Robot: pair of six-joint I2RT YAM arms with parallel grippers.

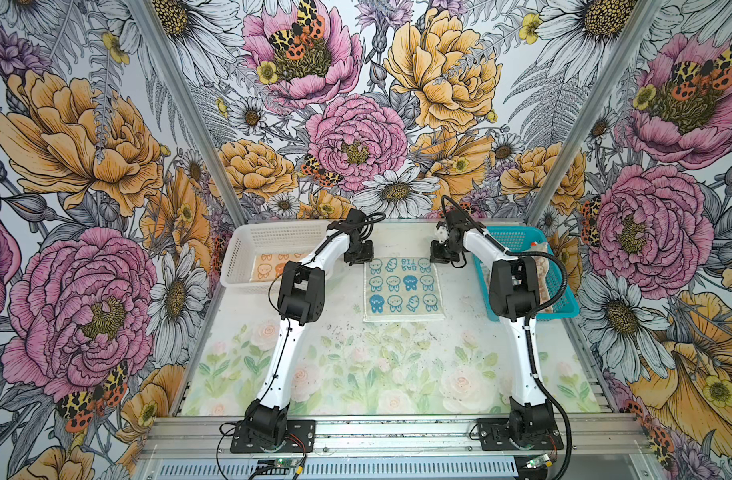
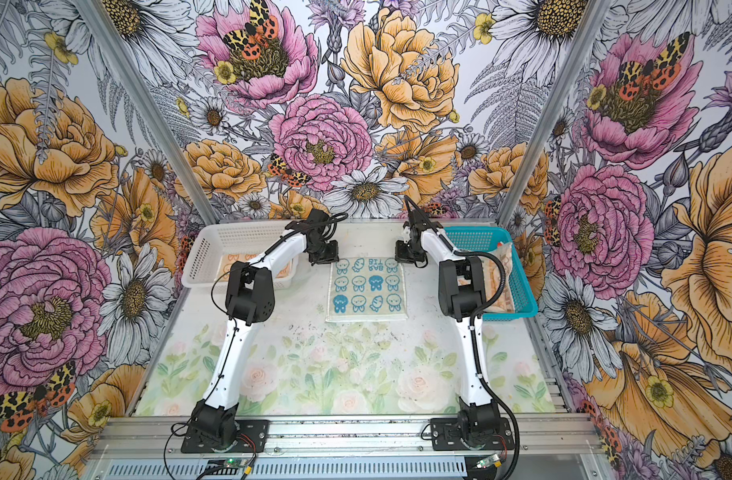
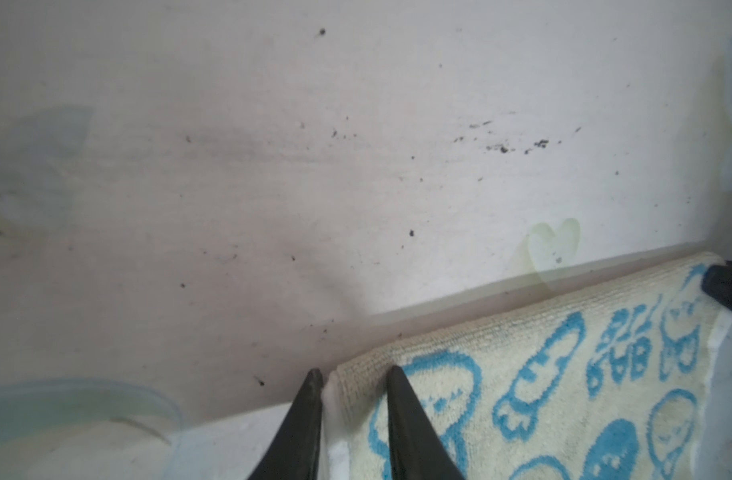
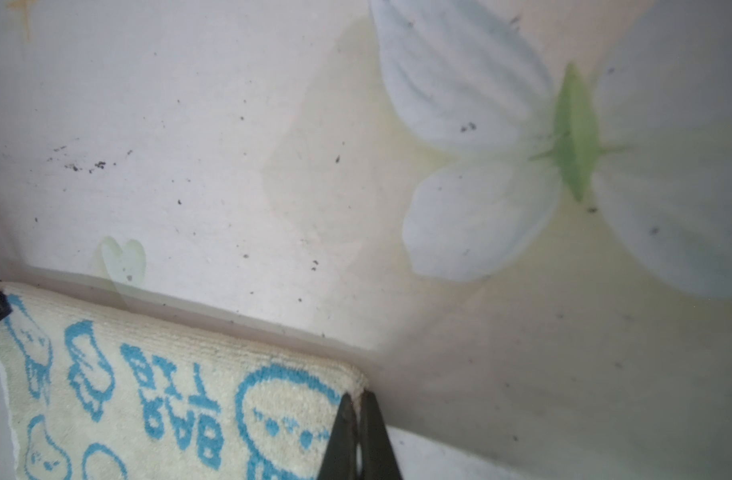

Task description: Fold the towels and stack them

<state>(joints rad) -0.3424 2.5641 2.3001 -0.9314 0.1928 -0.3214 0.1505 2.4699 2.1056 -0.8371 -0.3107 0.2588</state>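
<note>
Right claw [image 4: 358, 395] nearest, clamped on towel [image 1: 402, 289] far corner; my left claw [image 3: 353, 370] straddles the other far corner, bite unclear. Towel lies flat, centre of surface [image 1: 397, 374]. Risk: left grabs thin edge only, slips, fold skews.

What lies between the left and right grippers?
The far edge of the cream-and-blue towel spans from the left gripper to the right gripper, each at a corner; nothing else lies there, in both top views.

Cream-and-blue towel [image 2: 367, 291] lies flat, left end effector [image 2: 324, 258] and right end effector [image 2: 406, 257] at its far corners
</note>
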